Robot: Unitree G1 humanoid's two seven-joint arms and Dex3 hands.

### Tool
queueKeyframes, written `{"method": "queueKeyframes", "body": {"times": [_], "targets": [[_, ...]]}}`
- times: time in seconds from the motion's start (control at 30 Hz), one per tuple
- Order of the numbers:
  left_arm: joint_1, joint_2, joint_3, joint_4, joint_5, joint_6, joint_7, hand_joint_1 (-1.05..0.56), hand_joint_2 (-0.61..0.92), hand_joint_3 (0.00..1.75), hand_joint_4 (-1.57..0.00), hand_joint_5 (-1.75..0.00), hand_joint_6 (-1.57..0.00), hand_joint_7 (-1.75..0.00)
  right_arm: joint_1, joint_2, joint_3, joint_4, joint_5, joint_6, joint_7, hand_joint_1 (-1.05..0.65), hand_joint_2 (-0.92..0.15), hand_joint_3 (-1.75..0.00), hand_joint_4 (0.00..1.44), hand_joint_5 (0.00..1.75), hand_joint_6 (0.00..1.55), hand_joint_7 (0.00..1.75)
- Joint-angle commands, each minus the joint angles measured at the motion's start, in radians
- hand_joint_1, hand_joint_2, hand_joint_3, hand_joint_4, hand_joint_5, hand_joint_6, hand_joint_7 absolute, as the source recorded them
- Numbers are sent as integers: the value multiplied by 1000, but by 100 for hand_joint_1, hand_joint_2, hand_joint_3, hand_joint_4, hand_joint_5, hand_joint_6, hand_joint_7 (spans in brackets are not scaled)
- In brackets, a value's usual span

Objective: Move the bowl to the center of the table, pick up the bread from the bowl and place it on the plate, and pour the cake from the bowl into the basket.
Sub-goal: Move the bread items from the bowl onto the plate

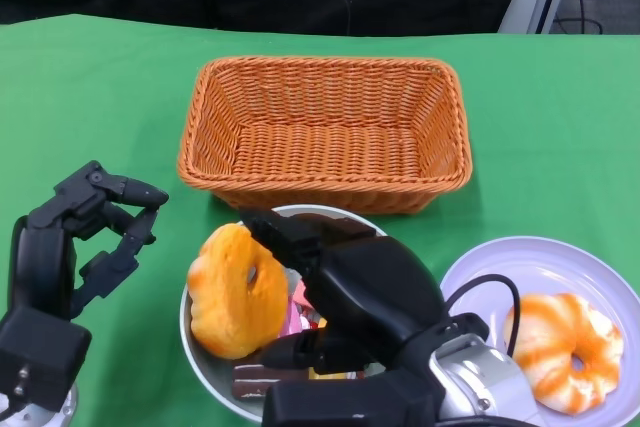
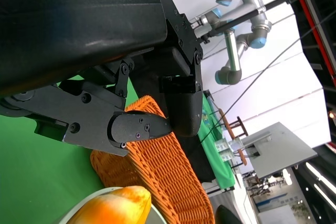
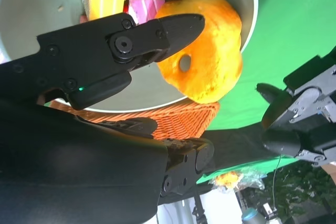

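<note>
**Right hand over the bowl, bread standing on edge**

Nearest the head camera, the right hand [image 1: 345,292] reaches over the bowl [image 1: 200,352] and covers much of its inside. The bowl's near rim is cut off by the picture's lower edge. In the right wrist view a finger [image 3: 157,35] lies against the bread [image 3: 207,61], but the hand is open and does not grip it; the other fingers are hidden behind the black shell.

The bread [image 1: 237,292] is a yellow-orange ring with a small hole and a paler sugared edge. It stands on edge in the bowl's left side, leaning on the rim, its long axis running up and down and its holed face turned toward the right hand. Beside it lie pieces of cake [image 1: 295,317], pink and brown, mostly covered by the hand and hard to make out.

The bowl sits on the green counter [image 1: 90,97] just in front of the orange wicker basket [image 1: 325,132]. To the right, a pale plate [image 1: 545,267], partly cut off, carries another orange-and-white ring bread [image 1: 560,347].

The left hand [image 1: 95,232] hovers left of the bowl, fingers closed and holding nothing.
</note>
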Motion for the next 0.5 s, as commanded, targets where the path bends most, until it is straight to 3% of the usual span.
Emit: {"method": "queueKeyframes", "body": {"times": [0.03,0.5], "targets": [[-5,23,9,7,-10,-1,10,-19,92,36,-76,-150,-74,-112,-32,11,9,34,4,16,4,-94,-92,-17,17,1,2,0],[-17,45,7,27,16,-17,36,-22,92,35,-75,-155,-72,-113,-108,58,52,241,10,15,-104,-94,-92,-20,18,1,3,1]]}}
